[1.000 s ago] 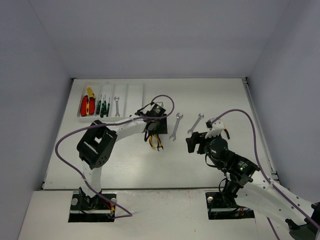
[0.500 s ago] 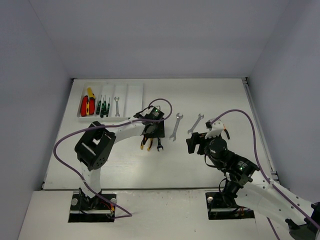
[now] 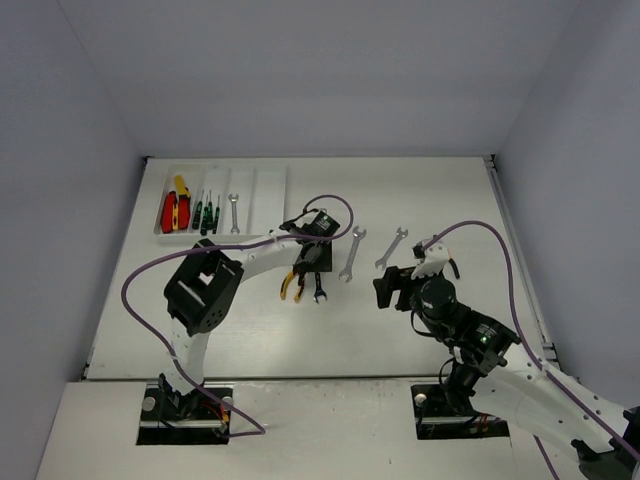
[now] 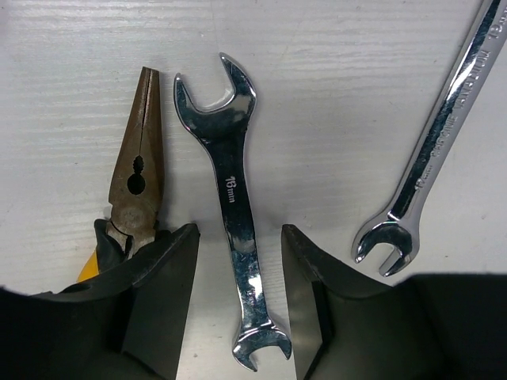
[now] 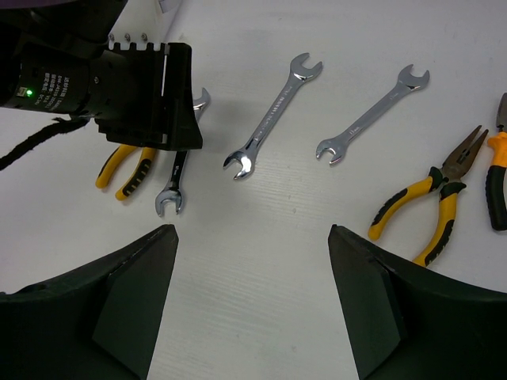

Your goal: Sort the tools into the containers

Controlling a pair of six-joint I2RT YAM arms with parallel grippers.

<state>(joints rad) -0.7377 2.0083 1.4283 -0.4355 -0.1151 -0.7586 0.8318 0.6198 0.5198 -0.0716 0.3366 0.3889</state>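
Tools are split between tray and table. Far left, at the back of the table: white tray [image 3: 268, 190] with long parallel compartments. Leftmost compartment has red utility knives [image 3: 176, 212] plus a yellow knife [image 3: 181, 185]. The next holds green/black screwdrivers [image 3: 204, 213]. The third holds a small wrench [image 3: 234, 212].

Right of the tray, toward table centre: left gripper [image 4: 238, 253] is pointing down at the table with jaws partly apart, one finger each side of the shank of a short wrench [image 4: 234, 190]. There's a gap on both sides of the shank, so no contact that I can see. The wrench lies flat on the table. Yellow-handled pliers [image 4: 139, 170] lie just left of it, roughly parallel, with their handles running under the left finger.

Next right: long wrench [image 3: 351, 253], then a second long wrench [image 3: 391, 247]. Both lie flat, apart from each other, slanted the same way.

Right gripper [image 5: 252, 301] hovers on the near side of those two, jaws wide, nothing between them.

Furthest right, seen only from the right wrist: black-and-yellow pliers [image 5: 428, 210] on the table. Orange-handled pliers [image 5: 497, 174] are beside them, cut off by the frame edge.
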